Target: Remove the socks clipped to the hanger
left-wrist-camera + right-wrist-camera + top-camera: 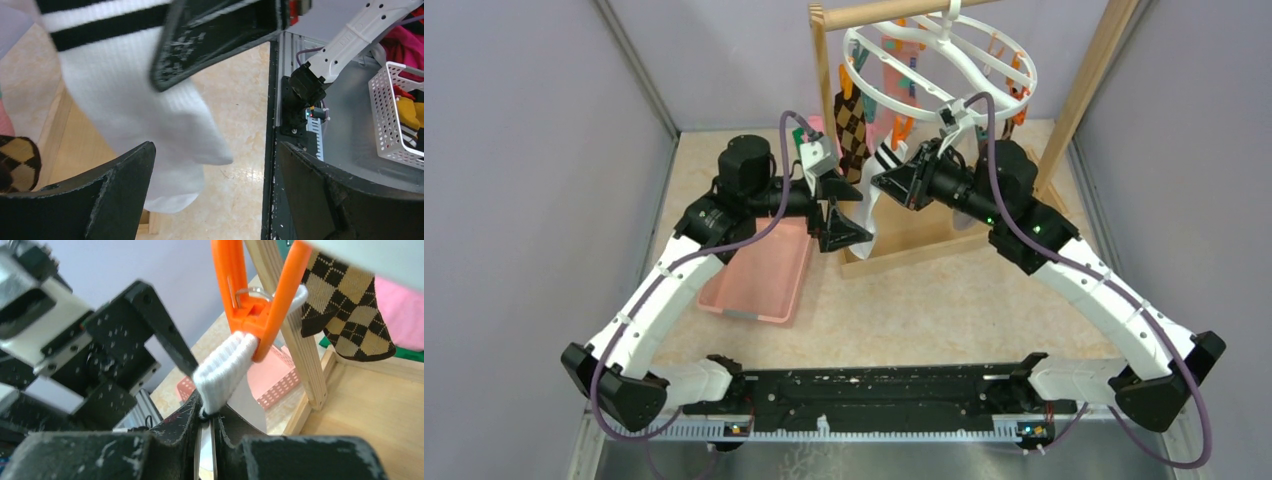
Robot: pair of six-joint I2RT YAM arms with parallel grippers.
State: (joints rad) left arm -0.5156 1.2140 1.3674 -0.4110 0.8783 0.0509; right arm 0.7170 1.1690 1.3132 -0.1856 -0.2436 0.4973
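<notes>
Right black two-finger pincer point(206, 415): pressed together on cuff of white ribbed sock with black stripes point(225, 366), just below orange plastic clip point(227, 280). Left black pincer point(215, 162): spread, same sock's foot hanging between fingers. Clip dangling from white plastic ring hanger point(959, 55) on wooden frame rack point(1089, 85).

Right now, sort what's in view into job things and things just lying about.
Job: hanger, orange clip, argyle sock, striped white sock, right tool shut on that sock, left tool open.
Lying about: pink basket, wooden rack, white basket.
</notes>
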